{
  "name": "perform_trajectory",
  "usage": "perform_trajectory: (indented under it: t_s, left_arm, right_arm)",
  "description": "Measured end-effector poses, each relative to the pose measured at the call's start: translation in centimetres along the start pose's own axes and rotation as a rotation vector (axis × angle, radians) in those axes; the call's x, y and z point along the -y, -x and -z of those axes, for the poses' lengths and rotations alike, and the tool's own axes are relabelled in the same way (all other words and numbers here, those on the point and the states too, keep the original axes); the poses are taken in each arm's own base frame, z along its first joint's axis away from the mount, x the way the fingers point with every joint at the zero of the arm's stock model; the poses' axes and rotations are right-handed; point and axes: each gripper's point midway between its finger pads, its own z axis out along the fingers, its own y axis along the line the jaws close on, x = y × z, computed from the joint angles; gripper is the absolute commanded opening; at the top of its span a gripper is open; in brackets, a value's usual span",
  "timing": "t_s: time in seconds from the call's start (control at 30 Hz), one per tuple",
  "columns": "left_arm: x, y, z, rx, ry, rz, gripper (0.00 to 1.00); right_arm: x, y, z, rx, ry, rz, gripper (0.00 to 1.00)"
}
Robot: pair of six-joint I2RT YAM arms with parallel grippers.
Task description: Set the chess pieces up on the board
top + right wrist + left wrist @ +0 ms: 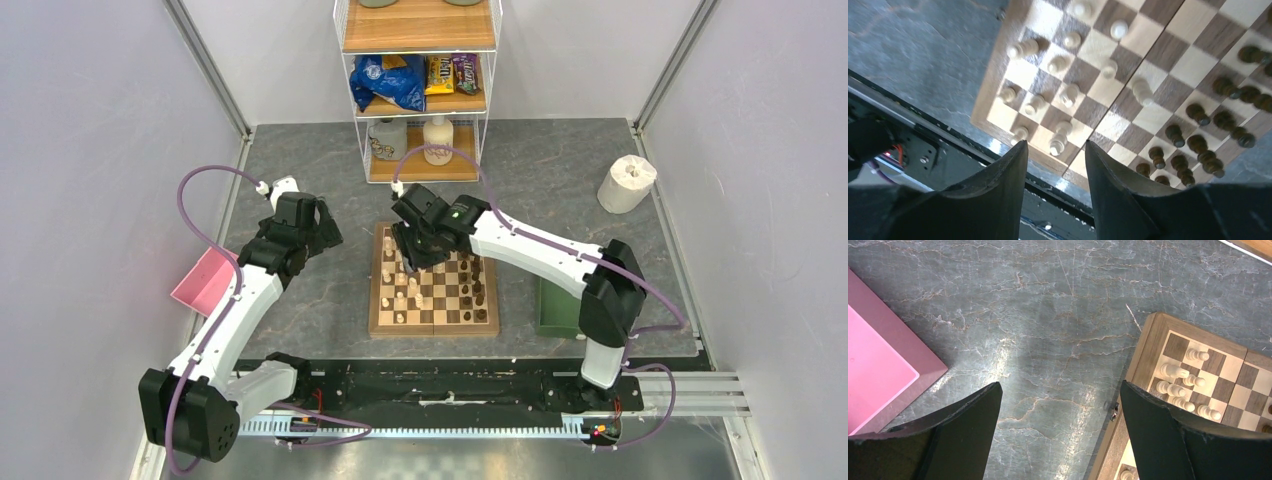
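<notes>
many chess pieces (1142,91) stand on the board (1193,20) beneath the spread, empty right tool (1055,145).

A: What's around you?
B: I see pale, blank walls (95,140) on three sides – and a grey marbled tabletop (300,165).
A: Furniture?
B: A white wire shelf (420,28) with wooden boards at the back, holding snack bags (390,82). A paper roll (627,184) stands far right.
</notes>
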Motion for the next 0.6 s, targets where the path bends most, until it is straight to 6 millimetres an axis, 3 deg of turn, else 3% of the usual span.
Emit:
perform_trajectory:
  t_s: [0.2,0.6]
  left_arm:
    - [0.0,0.0,0.0,-0.001,0.0,-0.001,0.95]
    - [0.0,0.0,0.0,0.0,0.0,0.0,0.95]
  right_arm:
    - [0.7,-4.3,-1.8,-0.14,-0.022,-0.013,0.5]
    - [0.3,-6.7,-4.2,-0.233,-0.025,-0.003,0.44]
